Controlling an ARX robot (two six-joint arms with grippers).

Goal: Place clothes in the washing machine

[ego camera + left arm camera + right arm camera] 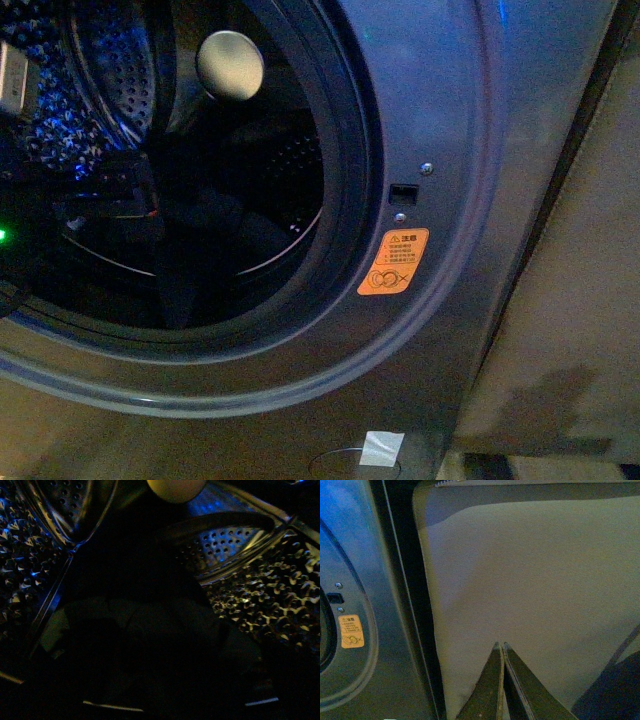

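The clothes (pixel 145 630) lie inside the washing machine (pixel 450 150), ahead of the left jaws, whose state I cannot tell. Right gripper (pixel 502 652) clenched, empty. Push deep, withdraw straight.

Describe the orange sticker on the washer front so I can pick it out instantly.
Start at the washing machine, the grey metallic front-loader, and its round dark-rimmed porthole. Just outside the rim, on the grey panel, sits the orange sticker, below a small dark slot. It is the only bright orange patch there, a tilted rectangle with printed symbols.
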